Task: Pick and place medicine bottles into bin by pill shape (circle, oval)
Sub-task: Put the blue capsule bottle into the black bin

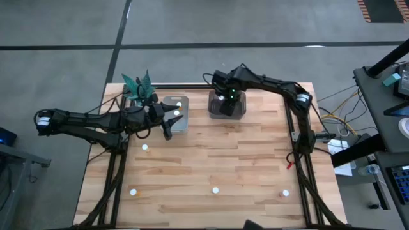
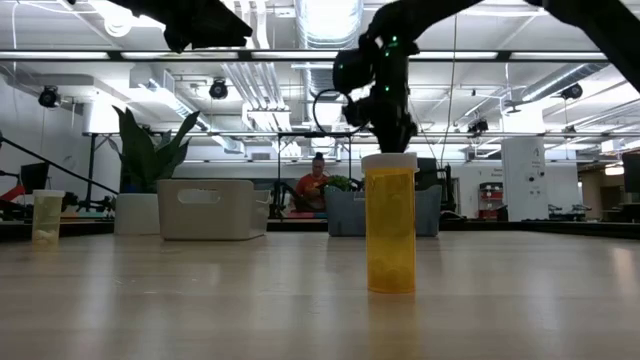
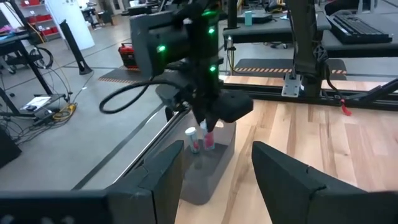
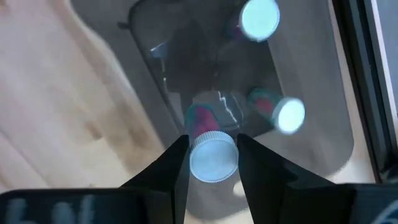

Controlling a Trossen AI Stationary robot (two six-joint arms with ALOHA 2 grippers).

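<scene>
White-capped medicine bottle (image 4: 212,158) sits between the two dark fingers of the right gripper (image 4: 212,163), which squeeze its sides. The gripper holds it just above the grey bin (image 1: 227,106), at the back of the wooden table (image 1: 243,166).

Two more bottles (image 4: 260,18) (image 4: 287,114) stand upright inside that grey bin, so three are at this bin in all.

To the left of the grey bin stands a clear bin (image 1: 175,114). Two white caps (image 1: 179,104) (image 1: 176,114) show inside it.

Four bottles stand alone on the table, in front of the bins. One (image 1: 145,147) is near the clear bin. Three (image 1: 133,191) (image 1: 216,190) (image 1: 285,193) stand in a row by the front edge, well apart from each other. The middle one has an orange body.

The left gripper (image 1: 167,133) hangs high over the clear bin. Its two fingers (image 3: 292,177) are spread apart with nothing between them.

One green plant (image 1: 139,85) stands at the back, to the left of the clear bin.
</scene>
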